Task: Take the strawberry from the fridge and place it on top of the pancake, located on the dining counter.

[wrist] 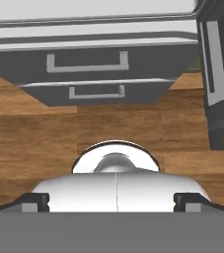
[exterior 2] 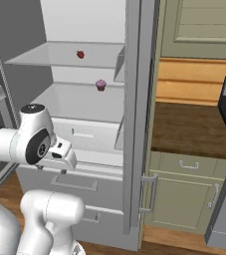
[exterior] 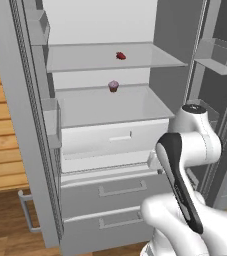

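Strawberry point(exterior: 120, 55) first: it sits alone on the upper white shelf point(exterior: 85, 59) of the open fridge point(exterior: 40, 150), a tiny dark-red berry toward the middle of the shelf and set back from its front edge. My guess is that it weighs next to nothing, is soft enough to bruise and smooth enough to squirt out of a hard pinch, so a light hold across its widest part, fingers coming in level from the front or from above, looks safest; it is far smaller than the hand, so the closing has to be well centred. One shelf down, a little farther back, stands a pink-frosted cupcake point(exterior: 113, 86), close enough below the berry's line that a low approach could clip it. Moving across to the robot, the arm is folded low before the fridge drawers point(exterior: 110, 192), and the gripper point(exterior 2: 59, 153) hangs down by its elbow, pointed at the wooden floor point(wrist: 34, 133) and the drawer fronts, with its two dark fingertips point(wrist: 34, 201) spread fully apart and nothing between them. So the berry lies well above the hand and deeper inside the cabinet, well apart from it, with the cupcake's shelf in between.
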